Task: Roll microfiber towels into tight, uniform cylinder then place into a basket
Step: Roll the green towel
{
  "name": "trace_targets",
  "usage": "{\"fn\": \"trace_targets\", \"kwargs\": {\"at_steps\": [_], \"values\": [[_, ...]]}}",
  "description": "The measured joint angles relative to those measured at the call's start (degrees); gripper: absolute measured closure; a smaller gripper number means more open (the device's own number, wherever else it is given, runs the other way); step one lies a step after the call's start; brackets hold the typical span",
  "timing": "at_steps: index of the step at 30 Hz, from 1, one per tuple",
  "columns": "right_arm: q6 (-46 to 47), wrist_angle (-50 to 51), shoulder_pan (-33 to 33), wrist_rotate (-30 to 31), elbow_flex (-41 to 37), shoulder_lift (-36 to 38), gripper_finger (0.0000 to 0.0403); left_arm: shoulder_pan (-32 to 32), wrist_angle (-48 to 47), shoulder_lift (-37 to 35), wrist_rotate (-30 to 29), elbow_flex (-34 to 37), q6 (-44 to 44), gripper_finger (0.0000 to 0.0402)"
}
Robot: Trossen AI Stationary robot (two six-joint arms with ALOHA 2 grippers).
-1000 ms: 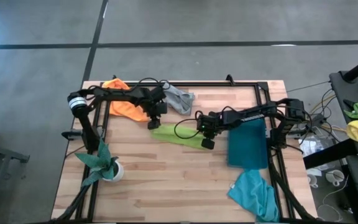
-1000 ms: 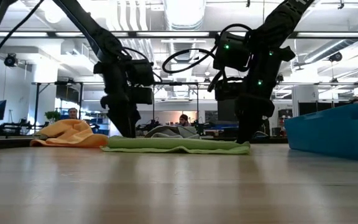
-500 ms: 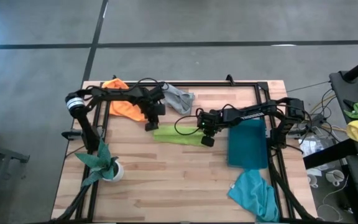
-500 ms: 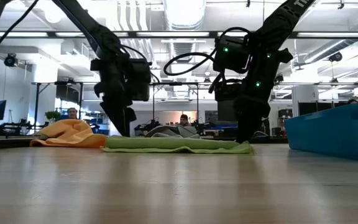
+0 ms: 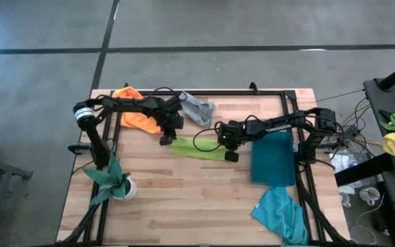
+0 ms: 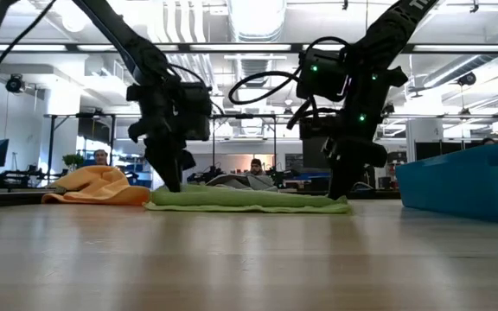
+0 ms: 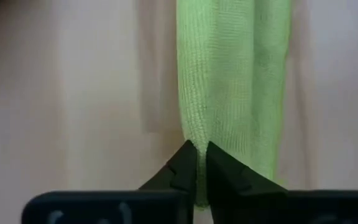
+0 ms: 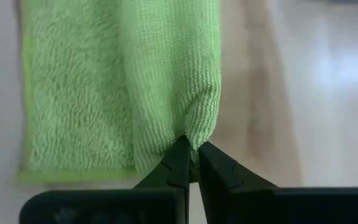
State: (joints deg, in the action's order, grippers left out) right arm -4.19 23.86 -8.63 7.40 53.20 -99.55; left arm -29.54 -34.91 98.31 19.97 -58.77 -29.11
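The lime green towel (image 5: 197, 148) lies on the table's middle as a narrow strip, partly rolled along its length; it also shows in the low view (image 6: 249, 200). My left gripper (image 5: 166, 140) is shut on its left end and my right gripper (image 5: 230, 156) is shut on its right end. The orange towel (image 5: 137, 116) and grey towel (image 5: 199, 108) lie crumpled at the far edge. The turquoise towel (image 5: 281, 214) lies at the near right corner. The teal basket (image 5: 274, 158) stands on the table right of my right gripper. My left gripper pinches the rolled fold at the towel's left end (image 7: 190, 134) between its two fingertips, steeply from above. The fingers point along the strip. The towel lies on the table. My right gripper pinches the end of the rolled fold at the towel's right end (image 8: 194, 127) between its fingertips, steeply from above. A flat single flap (image 8: 73, 93) spreads beside the fold. The towel rests on the table.
A potted plant (image 5: 115, 180) stands at the near left. A black frame rail (image 5: 204, 92) runs round the table's edges. Bare wood (image 5: 184, 199) lies between the green towel and the near edge. People sit in the room beyond (image 6: 255, 167).
My left gripper has shut on the green towel's left end. My right gripper has stayed shut on the right end and rolled a little about its own axis. The strip has drawn slightly narrower toward its right end.
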Motion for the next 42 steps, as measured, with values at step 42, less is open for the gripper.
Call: {"fn": "trace_targets", "kwargs": {"at_steps": [42], "values": [[3.2, -0.3, 16.9, 20.8, 0.1, 1.3, 0.0390, 8.2, 28.7, -17.6, -28.1, 19.6, -10.7, 0.0401]]}}
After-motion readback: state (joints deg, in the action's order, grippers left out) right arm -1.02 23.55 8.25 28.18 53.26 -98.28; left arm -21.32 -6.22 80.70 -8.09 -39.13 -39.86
